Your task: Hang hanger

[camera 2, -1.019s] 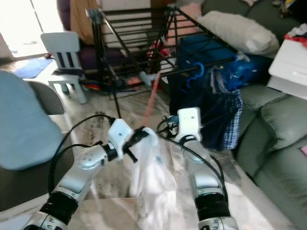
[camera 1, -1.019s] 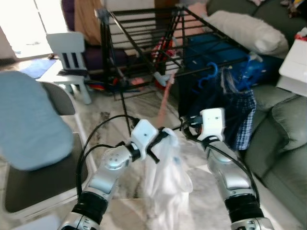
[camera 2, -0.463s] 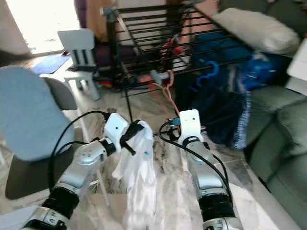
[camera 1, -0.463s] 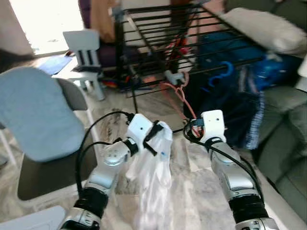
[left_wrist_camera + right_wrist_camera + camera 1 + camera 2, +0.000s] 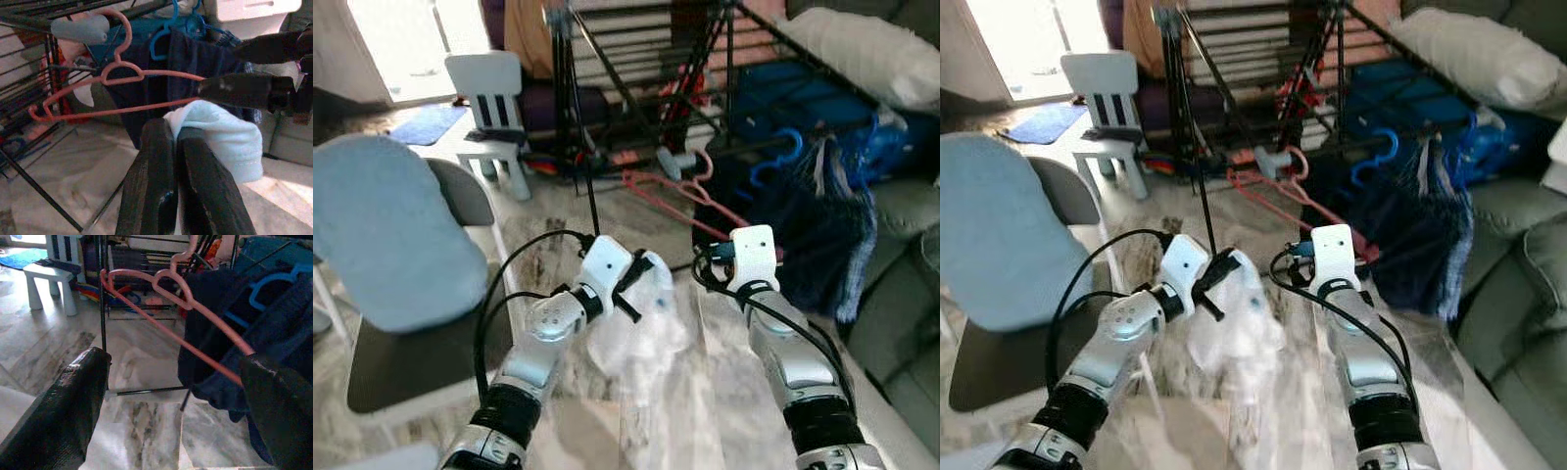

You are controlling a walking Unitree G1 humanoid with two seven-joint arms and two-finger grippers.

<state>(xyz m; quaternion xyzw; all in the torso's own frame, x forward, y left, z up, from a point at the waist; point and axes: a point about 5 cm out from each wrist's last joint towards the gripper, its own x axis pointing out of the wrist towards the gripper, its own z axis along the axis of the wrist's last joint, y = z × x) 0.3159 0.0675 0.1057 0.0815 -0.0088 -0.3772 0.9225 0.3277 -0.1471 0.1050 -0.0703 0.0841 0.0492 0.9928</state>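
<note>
A pink hanger (image 5: 680,201) hangs tilted in front of the black drying rack (image 5: 636,59), its hook (image 5: 122,29) curled by a pale grey joint on a rail. One shoulder end reaches my right gripper (image 5: 173,360), which is open with its fingers far apart; the pink arm touches one finger (image 5: 274,401). My left gripper (image 5: 173,129) is shut on a white garment (image 5: 646,333), which droops bunched and blurred between my arms. The hanger's lower bar is clear of that cloth (image 5: 215,137).
A blue hanger (image 5: 773,162) with dark clothes (image 5: 813,230) hangs on the rack's right side. To the left is a chair with a blue cover (image 5: 382,235), and behind it a small white chair (image 5: 489,93). A grey sofa (image 5: 901,206) with a pillow (image 5: 862,49) lies right.
The camera has shifted. The pink hanger has swung from edge-on to broadside, with its hook nearer the rack's joint. The white garment, which hung long, is bunched wider and blurred.
</note>
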